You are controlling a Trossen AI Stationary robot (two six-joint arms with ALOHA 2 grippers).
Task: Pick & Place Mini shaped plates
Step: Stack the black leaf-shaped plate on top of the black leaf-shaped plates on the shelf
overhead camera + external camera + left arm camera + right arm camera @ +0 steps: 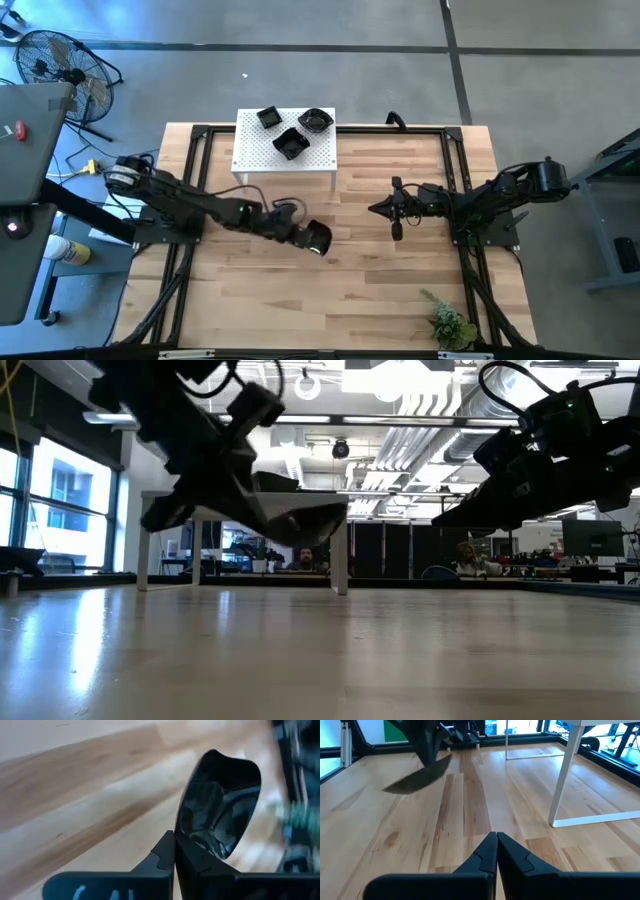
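your two arms are dark, jointed, cabled; the left gripper (174,865) ends in black wedge-shaped fingers (160,857) (pale blue scrawl just behind them), the right gripper (496,852) looks alike.

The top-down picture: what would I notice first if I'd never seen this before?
Probably the left gripper near the middle of the wooden table, shut on the rim of a small glossy black plate and holding it above the boards. Next, the white perforated platform at the table's far edge, with three more small black dishes on top. The right gripper hangs shut and empty.
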